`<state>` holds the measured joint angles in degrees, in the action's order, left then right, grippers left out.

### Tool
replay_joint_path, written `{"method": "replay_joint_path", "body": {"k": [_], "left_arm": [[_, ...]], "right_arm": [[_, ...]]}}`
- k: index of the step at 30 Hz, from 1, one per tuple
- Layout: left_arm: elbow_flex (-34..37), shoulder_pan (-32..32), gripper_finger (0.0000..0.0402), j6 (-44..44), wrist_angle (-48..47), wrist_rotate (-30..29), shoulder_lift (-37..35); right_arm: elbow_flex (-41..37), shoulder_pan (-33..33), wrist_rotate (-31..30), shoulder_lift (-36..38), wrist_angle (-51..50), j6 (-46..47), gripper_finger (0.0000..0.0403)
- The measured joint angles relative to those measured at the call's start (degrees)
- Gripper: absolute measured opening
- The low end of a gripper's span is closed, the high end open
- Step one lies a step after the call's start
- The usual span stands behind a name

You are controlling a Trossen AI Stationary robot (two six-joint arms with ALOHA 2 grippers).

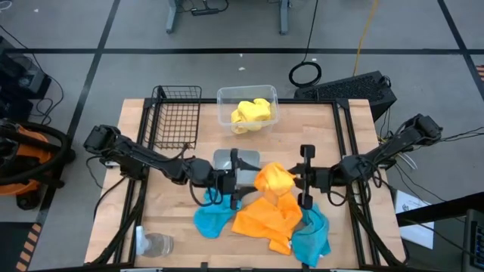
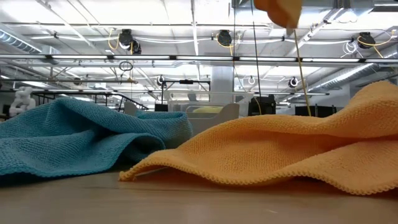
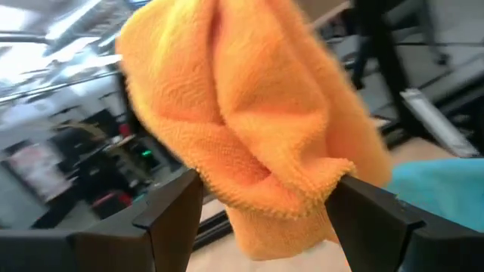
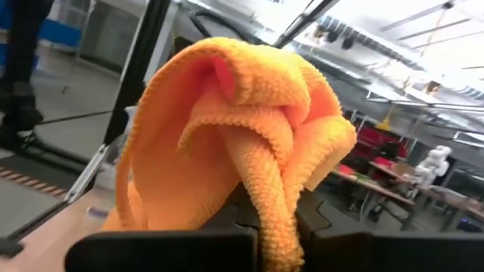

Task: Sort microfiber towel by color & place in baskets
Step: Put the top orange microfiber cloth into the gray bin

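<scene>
My right gripper (image 4: 276, 243) is shut on an orange towel (image 1: 274, 180), bunched and raised over the table's middle. My left gripper (image 3: 265, 215) is open and level. Its fingers stand on either side of that towel's hanging fold (image 3: 265, 189). Below, a second orange towel (image 1: 265, 219) lies spread on the table between two teal towels (image 1: 212, 221) (image 1: 314, 238). A yellow towel (image 1: 252, 113) lies in the clear tub (image 1: 224, 97). The black wire basket (image 1: 178, 117) stands at the far left. The grey tray (image 1: 246, 159) shows under my left gripper. My left gripper has the towel's lower fold between its open fingers (image 3: 170, 215); I cannot tell whether they touch it. My right gripper pinches a gathered fold of the orange towel (image 4: 274, 219) between its two fingers, coming level from the table's right. The towel bulges beyond the fingers, raised off the table.
A clear bottle lies near the front left corner. A large black case sits beyond the far right corner. The table's left side between basket and bottle is bare wood (image 1: 151, 196).
</scene>
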<state>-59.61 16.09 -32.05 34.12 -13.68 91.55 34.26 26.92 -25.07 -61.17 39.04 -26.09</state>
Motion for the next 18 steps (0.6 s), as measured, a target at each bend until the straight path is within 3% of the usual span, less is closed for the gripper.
{"method": "replay_joint_path", "body": {"k": [4, 18], "left_arm": [[0.0, -0.8, 0.0272, 0.2, 3.2, -4.2, 0.0], [0.0, -2.4, 0.0272, 1.3, 6.2, -4.5, 0.0]], "right_arm": [[0.0, -0.8, -0.4, -1.3, 4.0, -0.2, 0.0012], [0.0, -7.2, -0.4, -6.3, 6.8, 10.2, 0.0014]]}}
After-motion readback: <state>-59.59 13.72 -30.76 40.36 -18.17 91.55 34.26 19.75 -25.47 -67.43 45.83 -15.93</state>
